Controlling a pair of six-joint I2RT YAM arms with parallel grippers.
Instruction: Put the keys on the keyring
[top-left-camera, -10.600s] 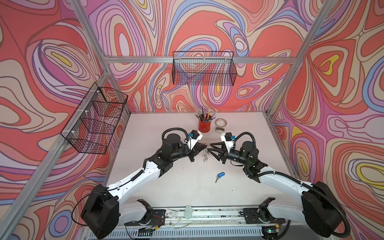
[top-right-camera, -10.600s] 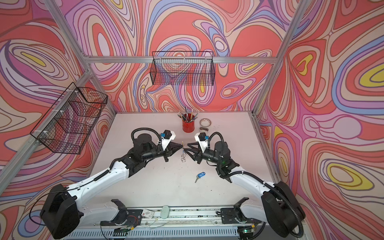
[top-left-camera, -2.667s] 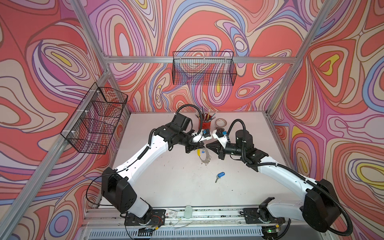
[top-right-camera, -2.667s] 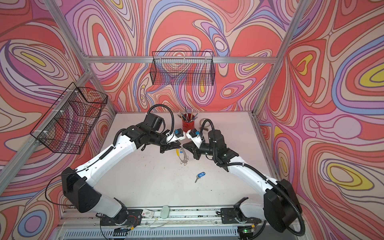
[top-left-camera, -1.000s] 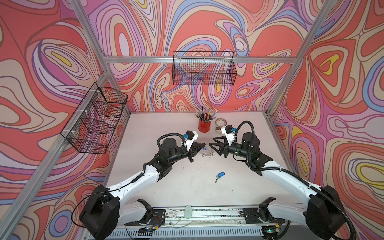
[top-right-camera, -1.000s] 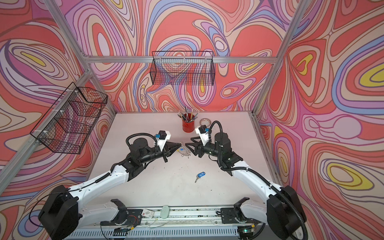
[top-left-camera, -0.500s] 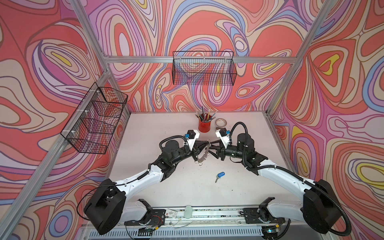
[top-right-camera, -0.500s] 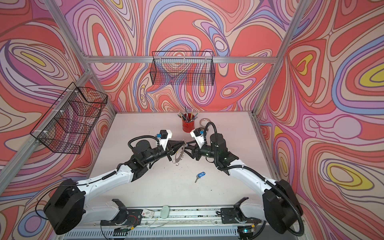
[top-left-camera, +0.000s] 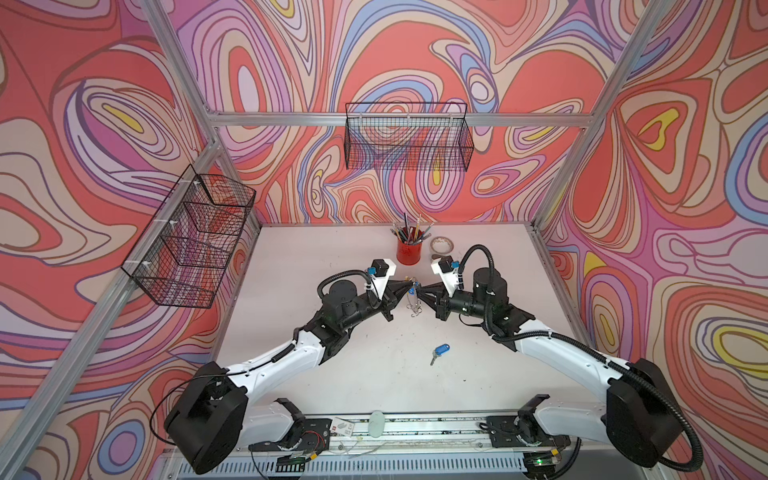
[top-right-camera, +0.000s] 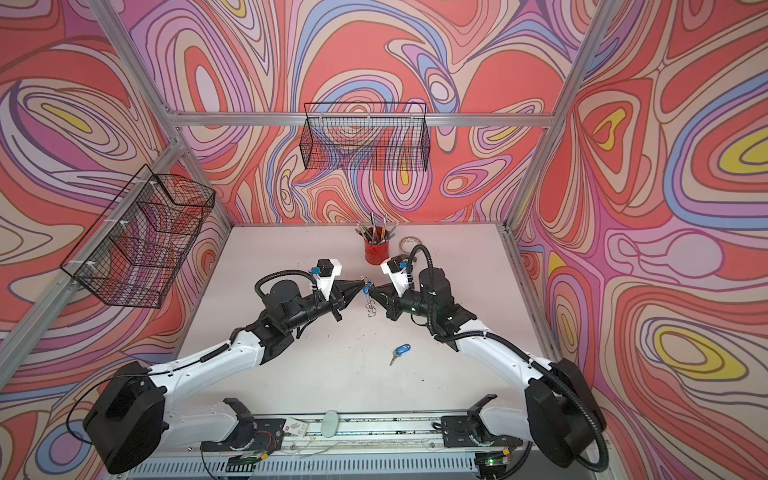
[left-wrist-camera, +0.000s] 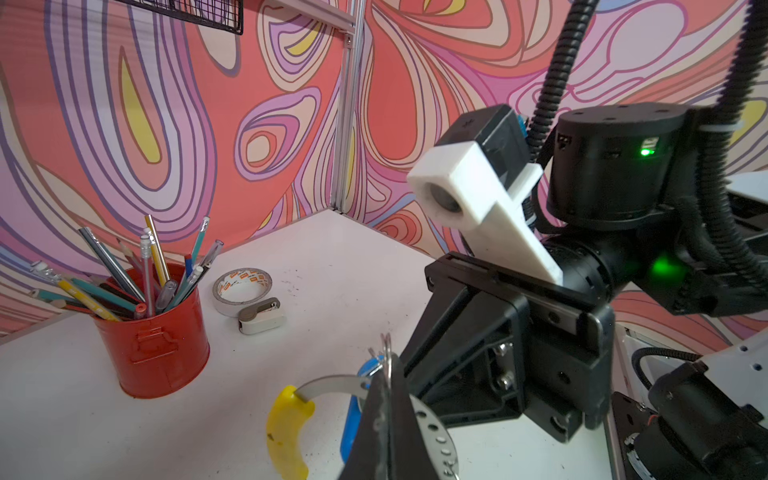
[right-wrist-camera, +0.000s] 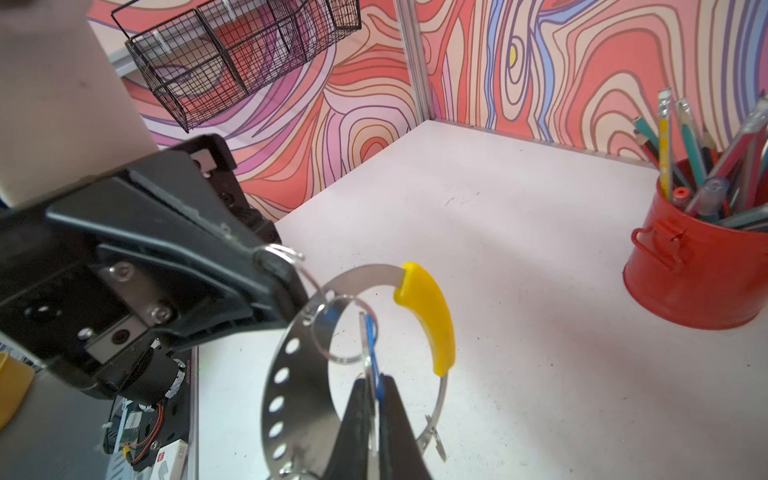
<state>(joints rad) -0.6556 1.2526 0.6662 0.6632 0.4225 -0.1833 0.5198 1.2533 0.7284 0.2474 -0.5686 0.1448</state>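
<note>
Hanging mid-air, the keyring (right-wrist-camera: 286, 374) is pinched by the left gripper (right-wrist-camera: 282, 266); one key (right-wrist-camera: 371, 332) is clamped by the right gripper (right-wrist-camera: 372, 388). Stiff, light, slippery metal is judged; the flat band is best gripped.

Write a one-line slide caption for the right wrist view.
Right gripper pinches a blue-tagged key inside the keyring held by the left gripper.

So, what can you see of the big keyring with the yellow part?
The keyring is a hoop of flat silver metal with round holes and a yellow plastic segment. It hangs upright over the table, pinched at its top by the left gripper. A blue-tagged key, held by the right gripper, sits within the hoop.
</note>
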